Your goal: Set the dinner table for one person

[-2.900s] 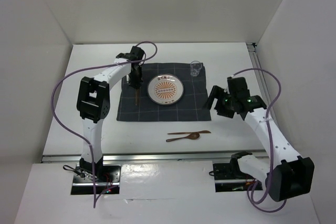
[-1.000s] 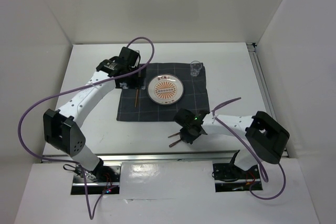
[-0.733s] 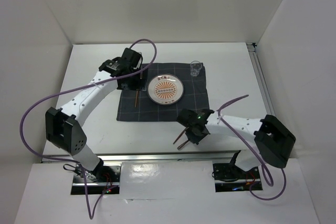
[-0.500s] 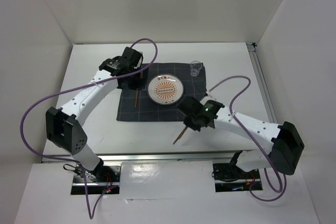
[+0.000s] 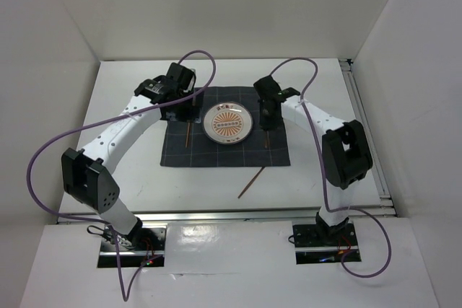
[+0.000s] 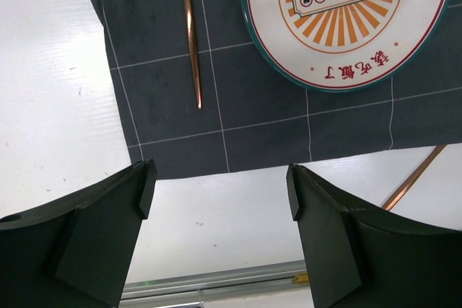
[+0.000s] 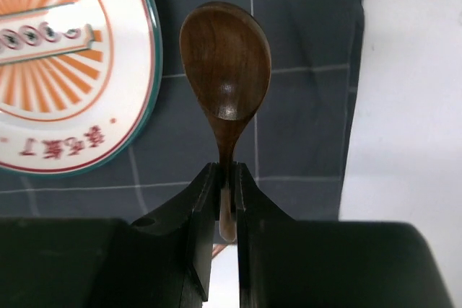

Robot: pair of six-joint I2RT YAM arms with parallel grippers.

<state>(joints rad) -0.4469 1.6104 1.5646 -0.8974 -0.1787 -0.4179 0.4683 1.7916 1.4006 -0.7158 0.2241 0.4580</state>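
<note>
R jaws pinch smooth dark wood spoon (image 7: 225, 63), oval head

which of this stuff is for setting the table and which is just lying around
For the job: dinner table, grid-lined cloth, plate, spoon held by right gripper, fork on the cloth, knife off the cloth.
Not part of it: purple cables, metal rail.

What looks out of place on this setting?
The knife lies diagonally on the bare white table, just off the near edge of the cloth. The fork lies straight on the cloth, left of the plate. The right tool holds the spoon.
</note>
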